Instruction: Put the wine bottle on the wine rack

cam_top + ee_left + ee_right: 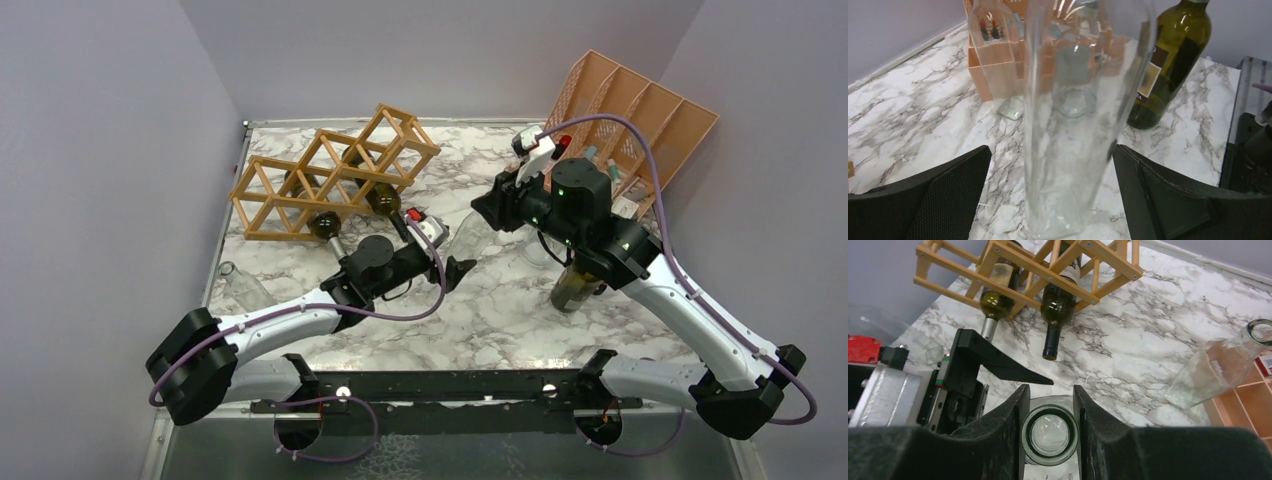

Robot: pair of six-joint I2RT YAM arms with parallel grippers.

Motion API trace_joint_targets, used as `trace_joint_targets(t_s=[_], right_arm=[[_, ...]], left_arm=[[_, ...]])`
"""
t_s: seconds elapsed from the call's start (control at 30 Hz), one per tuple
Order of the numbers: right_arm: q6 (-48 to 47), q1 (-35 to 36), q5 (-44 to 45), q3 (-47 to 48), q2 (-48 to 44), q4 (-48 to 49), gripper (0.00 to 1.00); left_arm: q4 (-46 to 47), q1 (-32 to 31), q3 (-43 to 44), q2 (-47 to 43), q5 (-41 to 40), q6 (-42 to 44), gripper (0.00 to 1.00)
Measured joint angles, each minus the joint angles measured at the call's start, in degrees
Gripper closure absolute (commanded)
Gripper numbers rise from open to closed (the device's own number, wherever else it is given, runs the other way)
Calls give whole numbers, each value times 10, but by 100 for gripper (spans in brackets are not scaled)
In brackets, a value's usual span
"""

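The marble tabletop (500,300) is white, grey-veined. The wooden lattice wine rack (335,172) is light tan; the slotted plastic organizer (640,110), peach. The tall glass bottle (1068,140) is clear; the labelled bottle (1178,40), olive green.

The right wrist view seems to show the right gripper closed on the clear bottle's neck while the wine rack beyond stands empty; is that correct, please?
Not quite: the wine rack is not empty. The right wrist view shows a lighter green bottle and a darker green bottle lying in its cells. The right gripper is indeed closed on the clear bottle at its neck.
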Motion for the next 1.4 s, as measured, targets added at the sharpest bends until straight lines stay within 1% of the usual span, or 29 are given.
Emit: trace_joint_targets(t_s=[0.2, 0.27, 0.3, 0.37, 0.43, 0.53, 0.57, 0.63, 0.7, 0.73, 0.77, 0.83, 0.87, 0.9, 0.97, 1.1, 1.3, 1.4], right_arm=[[0, 0, -39, 0, -3, -7, 99], [0, 0, -45, 0, -3, -8, 99], [0, 0, -49, 0, -3, -8, 99], [-1, -1, -53, 0, -3, -8, 99], [-1, -2, -55, 0, -3, -7, 99], [-1, -4, -56, 0, -3, -7, 99], [-1, -5, -56, 0, -3, -6, 99], [0, -7, -56, 1, -3, -6, 98], [0, -7, -56, 4, -3, -11, 90], [-1, -7, -56, 7, -3, -15, 85], [-1, -7, -56, 10, -3, -19, 77], [-1, -7, -57, 20, -3, -36, 59], [-1, -7, -57, 27, -3, -49, 49], [0, -7, -59, 32, -3, -60, 42], [4, -7, -64, 46, -3, -84, 35], [2, -6, -63, 74, -3, -132, 30], [-14, -6, -63, 83, -3, -171, 26], [-23, -6, -66, 83, -2, -180, 26]], left_arm=[[66, -5, -16, 24, -7, 28, 2], [81, -5, -16, 32, -10, 33, 4], [90, -5, -16, 36, -11, 35, 8], [111, -7, -18, 44, -14, 39, 17], [126, -8, -20, 51, -17, 44, 29], [148, -12, -22, 61, -22, 56, 43], [155, -12, -23, 64, -23, 63, 49], [167, -15, -25, 67, -26, 82, 65], [175, -17, -26, 69, -31, 99, 80], [177, -16, -26, 70, -32, 110, 89], [183, -16, -26, 70, -33, 123, 100], [188, -16, -26, 70, -34, 157, 100], [190, -16, -26, 70, -33, 159, 100], [192, -16, -26, 70, -33, 174, 100], [191, -15, -26, 71, -31, 218, 100], [190, -10, -30, 70, -9, 328, 100], [151, -11, -31, 69, 17, 497, 100], [129, -11, -31, 66, 26, 564, 100]])
